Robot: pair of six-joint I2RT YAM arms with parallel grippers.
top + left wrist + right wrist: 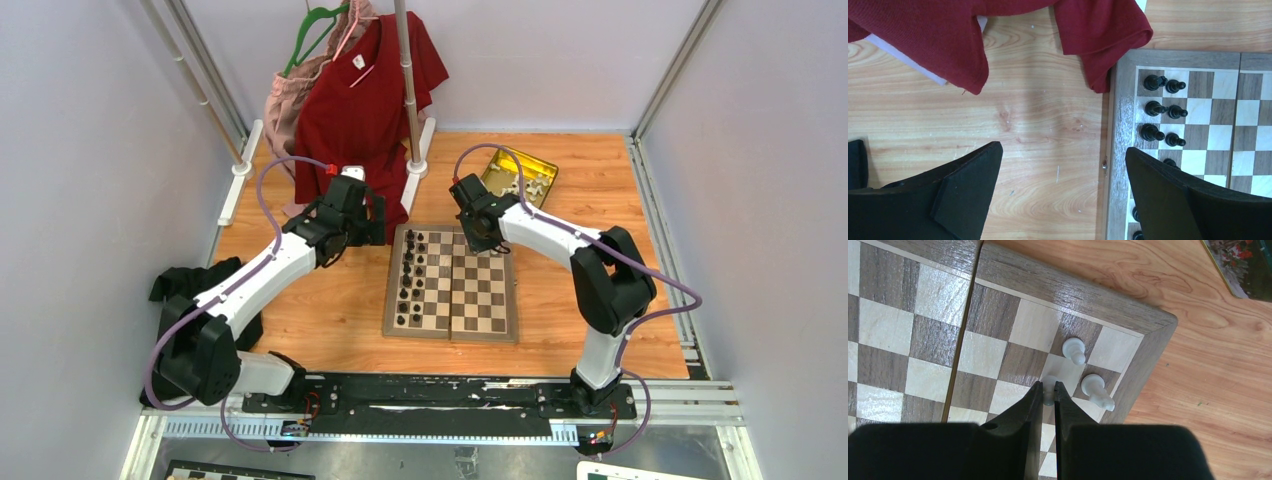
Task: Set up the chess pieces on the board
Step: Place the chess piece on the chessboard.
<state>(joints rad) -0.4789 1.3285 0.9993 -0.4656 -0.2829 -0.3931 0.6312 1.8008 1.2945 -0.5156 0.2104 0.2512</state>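
The wooden board (452, 285) lies mid-table; it also shows in the right wrist view (1083, 287) and the left wrist view (1120, 105). My right gripper (1048, 388) is shut on a white chess piece (1049, 384) over a light square near the board's far right corner. Two more white pieces stand there: one (1074, 350) on a dark square, one (1096, 391) by the border. My left gripper (1063, 155) is open and empty over bare table beside the board's left edge.
Black pieces (1162, 110) fill two columns on the board's left side (412, 280). A red shirt (362, 105) hangs at the back, its hem near the board corner (1098, 30). A gold tin (520, 178) with more pieces lies behind the board.
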